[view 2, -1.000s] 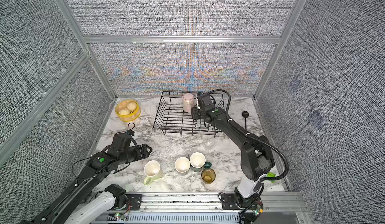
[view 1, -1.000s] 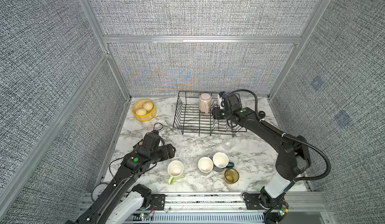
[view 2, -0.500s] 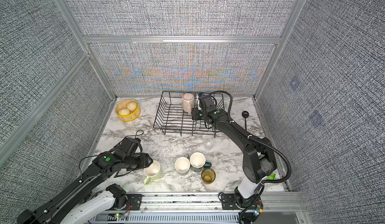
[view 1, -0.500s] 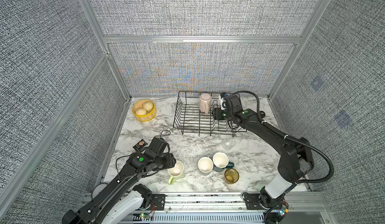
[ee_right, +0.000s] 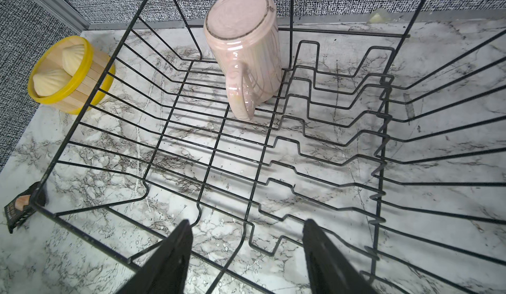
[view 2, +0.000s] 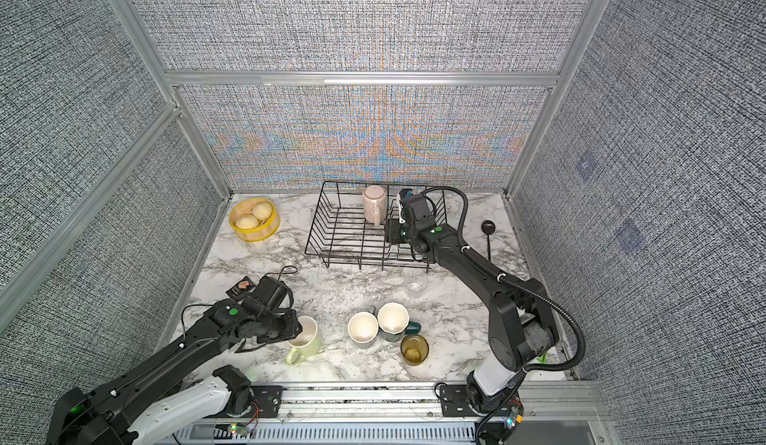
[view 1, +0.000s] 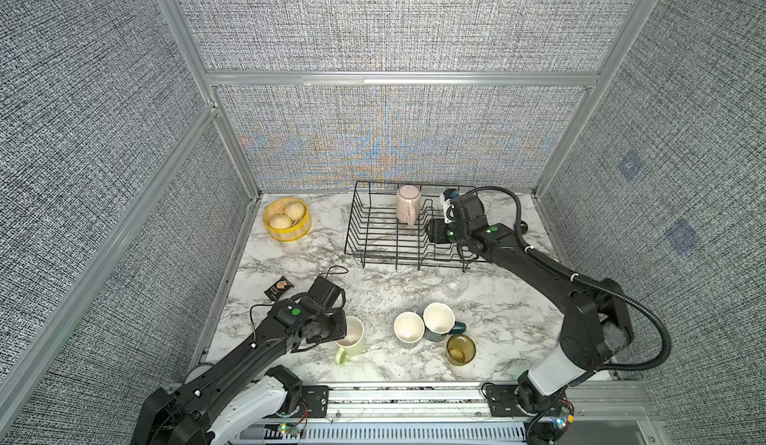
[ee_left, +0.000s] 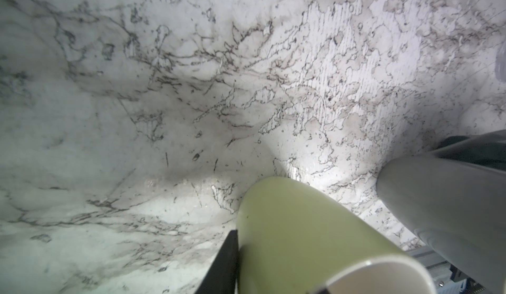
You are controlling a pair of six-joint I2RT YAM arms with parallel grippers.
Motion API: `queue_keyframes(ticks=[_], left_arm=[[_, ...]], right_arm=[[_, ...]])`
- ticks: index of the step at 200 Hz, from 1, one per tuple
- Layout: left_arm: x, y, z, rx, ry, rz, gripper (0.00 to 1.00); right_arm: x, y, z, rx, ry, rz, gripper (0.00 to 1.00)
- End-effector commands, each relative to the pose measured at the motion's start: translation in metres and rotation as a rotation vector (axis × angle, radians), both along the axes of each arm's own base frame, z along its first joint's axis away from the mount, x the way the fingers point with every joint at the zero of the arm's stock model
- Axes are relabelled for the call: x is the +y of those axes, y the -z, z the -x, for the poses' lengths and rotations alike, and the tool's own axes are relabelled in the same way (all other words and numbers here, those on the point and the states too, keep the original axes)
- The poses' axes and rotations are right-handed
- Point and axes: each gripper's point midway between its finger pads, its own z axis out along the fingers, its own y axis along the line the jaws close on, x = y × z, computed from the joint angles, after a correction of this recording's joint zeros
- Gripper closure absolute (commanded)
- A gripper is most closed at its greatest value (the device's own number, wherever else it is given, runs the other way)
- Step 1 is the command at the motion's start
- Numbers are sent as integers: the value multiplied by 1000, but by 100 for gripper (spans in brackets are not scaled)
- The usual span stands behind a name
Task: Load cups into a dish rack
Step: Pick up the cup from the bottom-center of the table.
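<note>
Marble tabletop (view 1: 373, 298) carries the light green mug (view 1: 353, 341) upright near its front edge; the left gripper (view 1: 340, 333), spread beside it a moment ago, now clenches its rim, so lifting looks possible. Beyond, the dish rack (view 1: 385, 240) holds only the upturned pink mug (view 1: 408, 209), the right gripper (ee_right: 247, 224) spread empty above; the steamer basket (view 1: 288, 235) holds buns (view 1: 295, 211).

Two buns (view 1: 295, 211) are kept in a yellow basket (view 1: 290, 235) on the marble table (view 1: 290, 264). A small dark packet (view 1: 278, 289) and a black spoon (view 2: 488, 228) are laid well apart.
</note>
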Motion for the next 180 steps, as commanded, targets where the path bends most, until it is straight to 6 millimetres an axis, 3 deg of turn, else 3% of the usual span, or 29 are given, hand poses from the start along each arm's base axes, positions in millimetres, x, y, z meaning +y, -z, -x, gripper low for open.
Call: queue_keyframes(ticks=[1, 20, 46, 88, 136, 180], left_arm=[[-13, -5, -17, -57, 1, 45, 86], [-18, -11, -25, -74, 33, 38, 100], [-25, -21, -37, -107, 56, 44, 100], [-36, -56, -59, -230, 60, 96, 100], [-52, -124, -81, -425, 89, 217, 100], [-75, -190, -110, -598, 133, 394, 100]], right_arm=[[6, -11, -2, -37, -4, -49, 35], [3, -14, 2, -47, 3, -66, 35], [2, -27, 11, -70, -8, -92, 35], [-2, -41, 30, -111, -31, -131, 36], [29, -60, 71, -127, -260, -288, 37], [60, -93, 113, -155, -562, -396, 34]])
